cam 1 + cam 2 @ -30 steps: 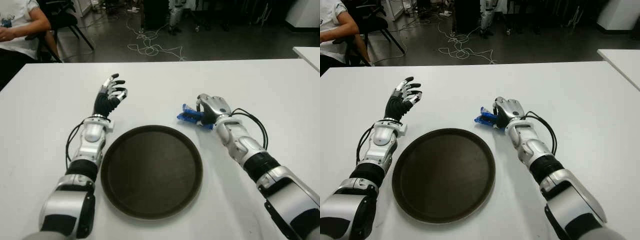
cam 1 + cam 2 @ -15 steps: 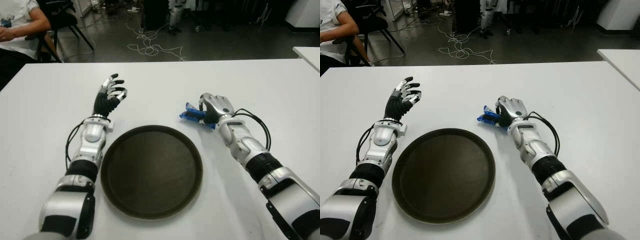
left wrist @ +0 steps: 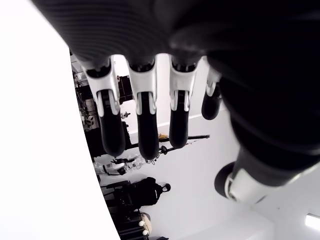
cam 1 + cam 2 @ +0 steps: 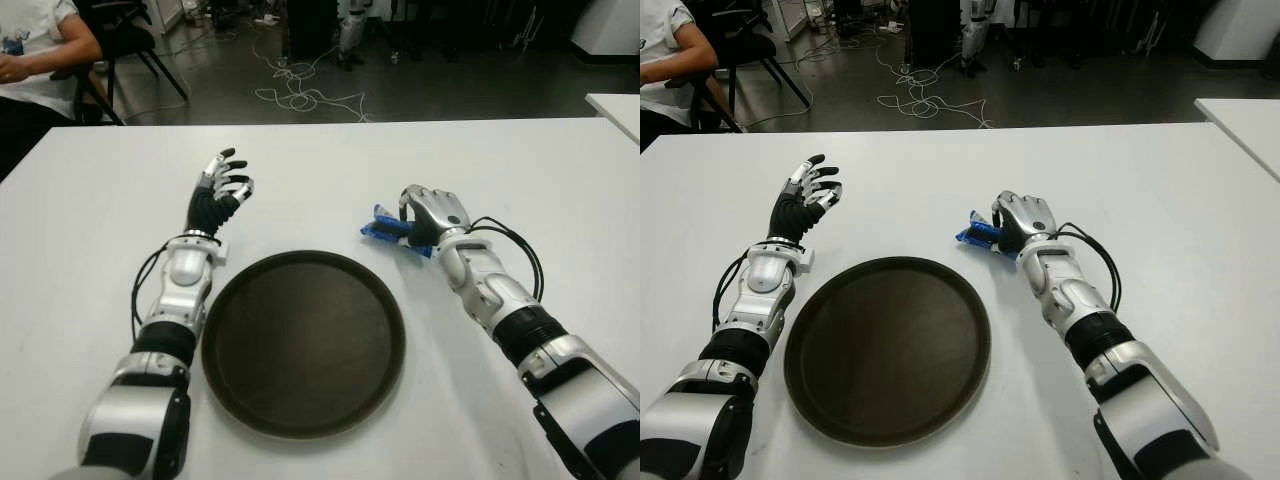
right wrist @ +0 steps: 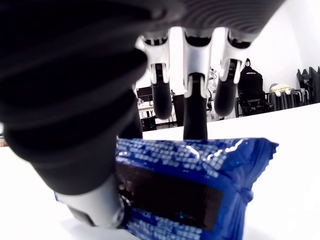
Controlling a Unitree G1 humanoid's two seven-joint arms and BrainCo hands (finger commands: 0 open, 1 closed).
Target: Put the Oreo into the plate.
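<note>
Just beyond the far right rim of the round dark plate [image 4: 303, 343], on the white table [image 4: 520, 170], the right hand [image 4: 432, 213] is curled around the blue Oreo packet [image 4: 385, 226]. The right wrist view shows 2 fingers [image 5: 194, 110] reaching down behind the far edge of the wrapper and the thumb pressing against its near side, so the packet is pinched across its width. One crimped end sticks out of the hand towards the plate. Whether the packet is clear of the table or touching it cannot be told.

The packet looks light, and its glossy film is probably slippery and crinkly, with brittle biscuits inside. A grip across the flat middle, as here, seems sounder than one on the thin sealed ends, which would likely fold or slide free. Moderate pressure should hold it; a hard squeeze risks cracking the contents.

The left hand [image 4: 222, 188] shows beside the plate's far left rim, fingers spread and relaxed, holding nothing.
</note>
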